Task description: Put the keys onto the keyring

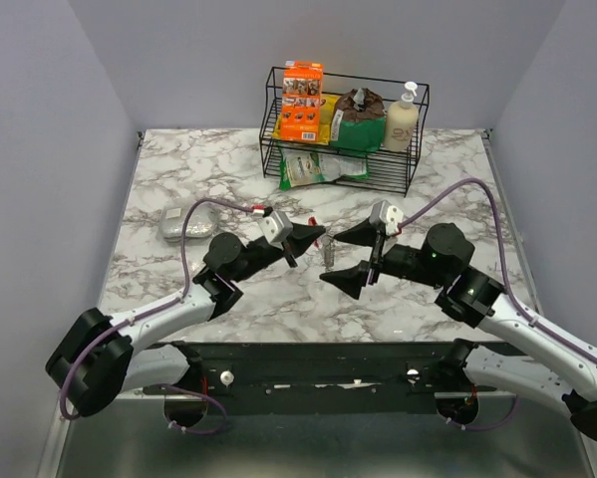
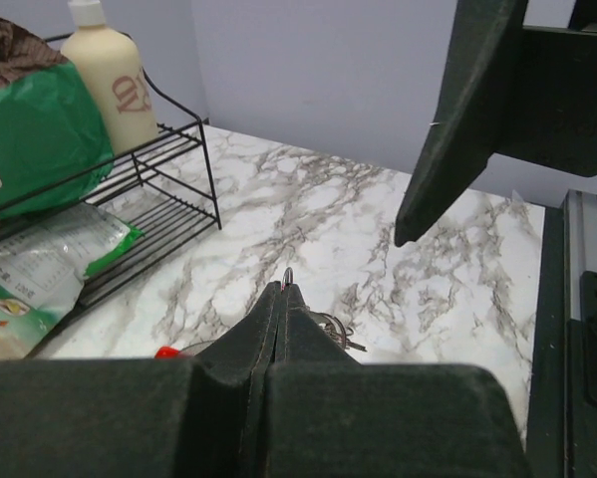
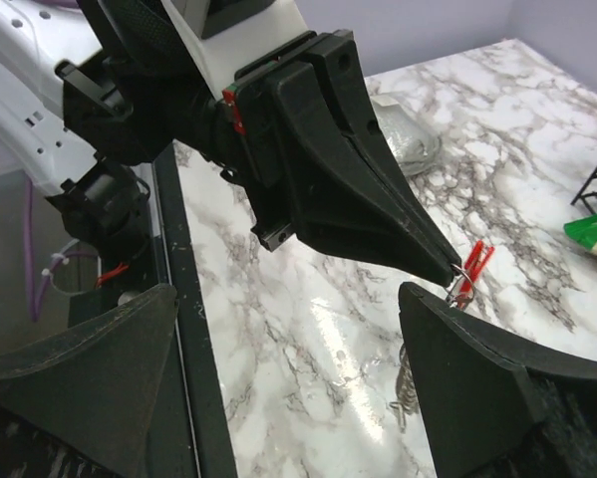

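At the centre of the table [image 1: 168, 179], the left gripper [image 1: 316, 235] has its fingers [image 2: 266, 334] pressed flat together with no gap. They pinch the keyring [image 3: 460, 286] at their very tip. In the left wrist view a small wire loop stands just proud of that tip. A red tag [image 3: 475, 261] lies against the ring. The keys [image 3: 408, 383] hang below the ring as a thin silver bunch. Whether they touch the marble cannot be told.

The right gripper [image 1: 329, 257] is spread wide and holds nothing. One finger lies at 12 o'clock of the keys and the other at 6 o'clock, so the bunch sits between them, apart from both. Its tips point toward 9 o'clock, facing the left gripper's tip.

The left arm rises from its base at 7 o'clock, forearm low, wrist aimed toward 3 o'clock. The right arm comes from 5 o'clock, bends at 3 o'clock and doubles back inward.

At 12 o'clock stands a wire rack [image 1: 419, 149] holding an orange box [image 1: 301, 100], a green bag [image 1: 356, 127] and a pump bottle [image 1: 402, 121]. A silver packet [image 1: 178, 227] lies at 9 o'clock.
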`<state>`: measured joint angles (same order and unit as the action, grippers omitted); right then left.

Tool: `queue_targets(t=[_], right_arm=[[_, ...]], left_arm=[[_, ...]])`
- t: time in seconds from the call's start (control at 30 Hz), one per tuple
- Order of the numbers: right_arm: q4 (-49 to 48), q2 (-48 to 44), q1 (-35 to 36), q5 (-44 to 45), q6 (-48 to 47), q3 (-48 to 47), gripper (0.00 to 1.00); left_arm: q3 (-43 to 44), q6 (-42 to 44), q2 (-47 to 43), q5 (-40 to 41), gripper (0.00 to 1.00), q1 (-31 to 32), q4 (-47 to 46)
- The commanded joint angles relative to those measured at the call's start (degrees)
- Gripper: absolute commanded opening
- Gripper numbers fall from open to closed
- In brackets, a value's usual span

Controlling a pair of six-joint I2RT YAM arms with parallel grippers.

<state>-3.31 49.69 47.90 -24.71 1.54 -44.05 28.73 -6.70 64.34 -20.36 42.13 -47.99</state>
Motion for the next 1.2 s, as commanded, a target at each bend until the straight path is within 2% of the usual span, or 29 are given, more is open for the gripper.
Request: queue_targets(t=[0.0, 0.2, 0.37, 0.63, 0.9, 0.97, 1.17], right_arm=[[2.2, -2.4, 0.0, 7.6, 0.5, 0.6, 1.00], [3.1, -3.0, 0.0, 9.7, 0.8, 0.8, 1.00], [3.1, -2.5, 0.0, 9.6, 0.9, 1.3, 1.00], [3.0, -1.0, 0.0, 8.8, 1.3, 1.4, 1.00], [2.3, 0.6, 0.0, 7.9, 1.4, 1.4, 1.00], [2.2, 0.8, 0.0, 7.8, 1.5, 1.6, 1.00], [1.7, 1.3, 0.0, 7.4, 1.4, 1.8, 1.00]], left_arm=[[3.4, 0.7, 4.5, 0.9, 0.00, 0.3, -10.4], [-0.5, -3.5, 11.9, 2.3, 0.00, 0.2, -19.9], [-9.2, -7.7, 17.8, 2.5, 0.00, 0.3, -30.1], [-21.5, -10.5, 18.6, 5.3, 0.00, 1.4, -38.6], [-25.4, -11.1, 13.5, 10.2, 0.01, 4.0, -32.3], [-25.8, -10.8, 11.8, 12.0, 0.04, 5.1, -29.2], [-26.1, -9.0, 6.6, 16.3, 0.25, 7.6, -21.0]])
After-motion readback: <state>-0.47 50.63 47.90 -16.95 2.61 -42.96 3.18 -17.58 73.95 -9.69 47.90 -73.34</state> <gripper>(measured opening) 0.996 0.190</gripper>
